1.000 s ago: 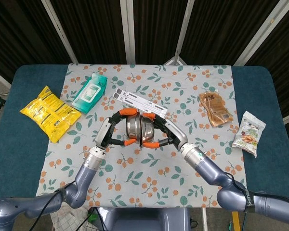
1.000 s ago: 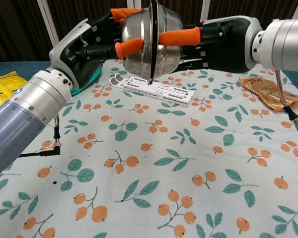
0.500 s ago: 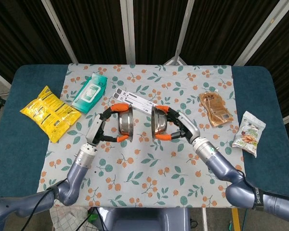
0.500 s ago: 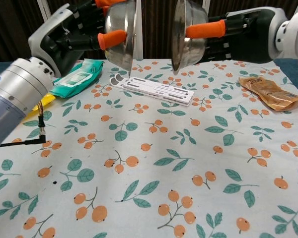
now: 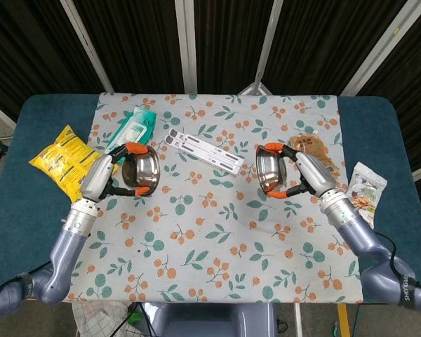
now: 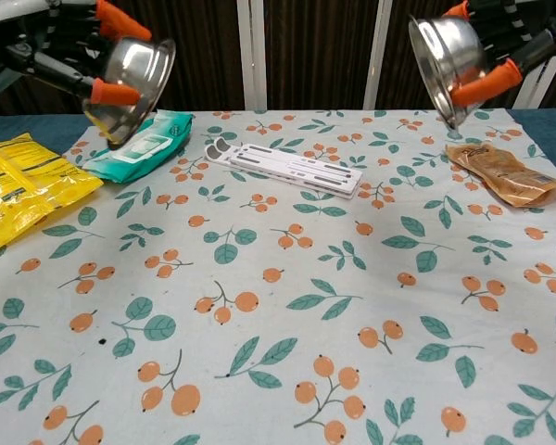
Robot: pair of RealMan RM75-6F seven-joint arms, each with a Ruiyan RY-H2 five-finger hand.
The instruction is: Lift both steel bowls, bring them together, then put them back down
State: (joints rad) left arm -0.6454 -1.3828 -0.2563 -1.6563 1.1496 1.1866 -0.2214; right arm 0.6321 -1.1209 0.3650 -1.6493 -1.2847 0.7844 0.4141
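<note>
Two steel bowls are held in the air, far apart. My left hand (image 5: 116, 175) grips the left bowl (image 5: 142, 170) over the cloth's left side; in the chest view this bowl (image 6: 134, 79) hangs tilted above the green wipes pack, open side facing right and down. My right hand (image 5: 303, 174) holds the right bowl (image 5: 269, 171) over the cloth's right side, near the brown pouch; in the chest view that bowl (image 6: 442, 54) is tipped with its opening facing left, orange fingertips (image 6: 482, 85) pressed against its outside.
On the floral cloth (image 5: 217, 232) lie a green wipes pack (image 5: 130, 135), a white slotted strip (image 5: 203, 151) and a brown pouch (image 5: 314, 159). A yellow snack bag (image 5: 67, 165) sits at the left, a white snack bag (image 5: 363, 195) at the right.
The bowls were pressed together rim to rim at the centre one second ago. Both hands have since carried them apart, left bowl leftward and right bowl rightward, still held.
</note>
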